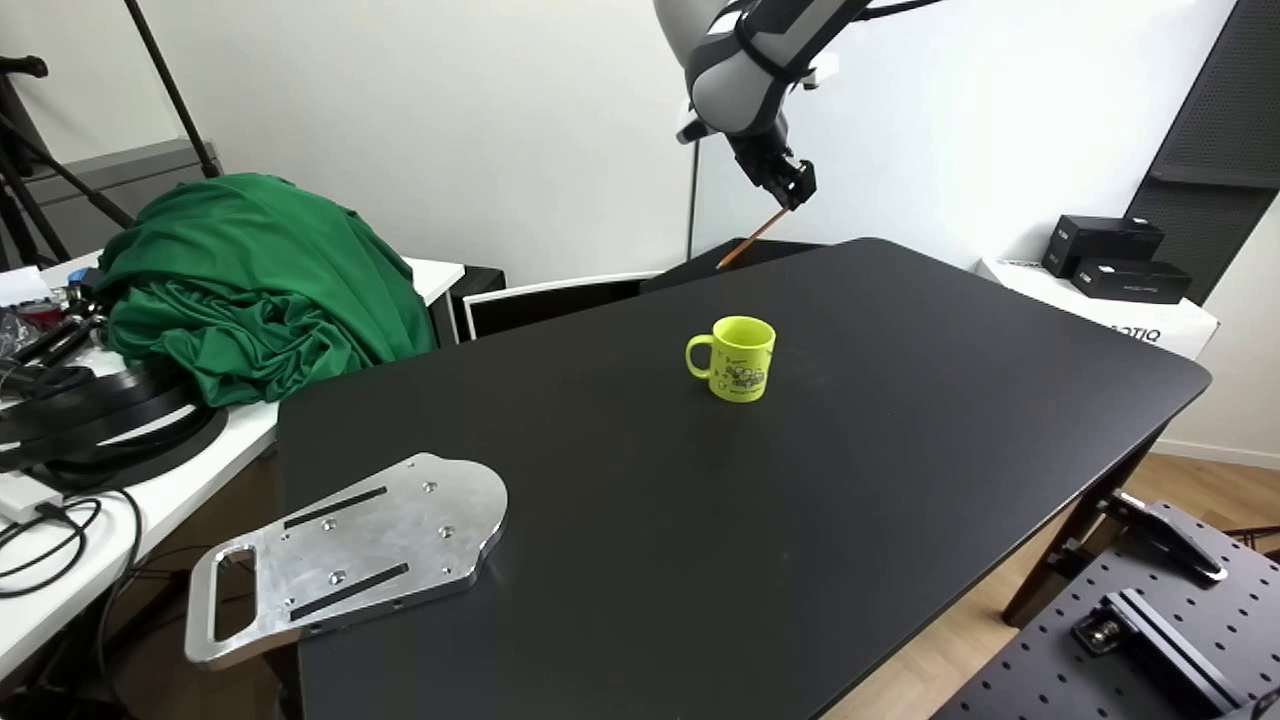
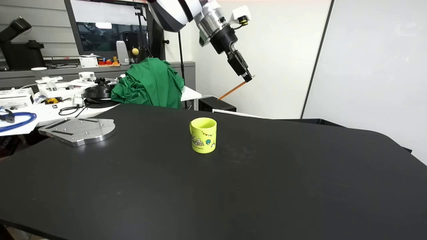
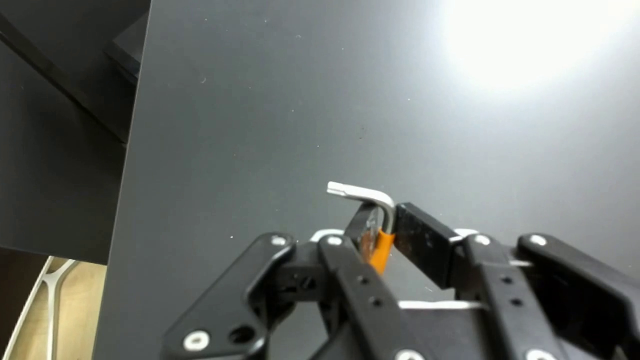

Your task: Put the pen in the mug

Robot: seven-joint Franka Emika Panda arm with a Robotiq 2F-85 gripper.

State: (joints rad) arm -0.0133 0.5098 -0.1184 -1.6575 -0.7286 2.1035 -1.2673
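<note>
Blk table (image 1: 620, 560) w/ lime mug (image 1: 741, 362), white wall (image 1: 450, 130) behind; claw (image 3: 385, 217) gripping orange L-key (image 2: 233, 90).

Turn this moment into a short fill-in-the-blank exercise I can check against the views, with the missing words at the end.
The pincer holds a bent-ended tool whose sleeve is coloured ____.
The mug on the table stands ____, with its opening on top.
The heaped cloth is coloured ____.
The tool is not yet inside the ____.
Missing words: orange; upright; green; mug.
</note>
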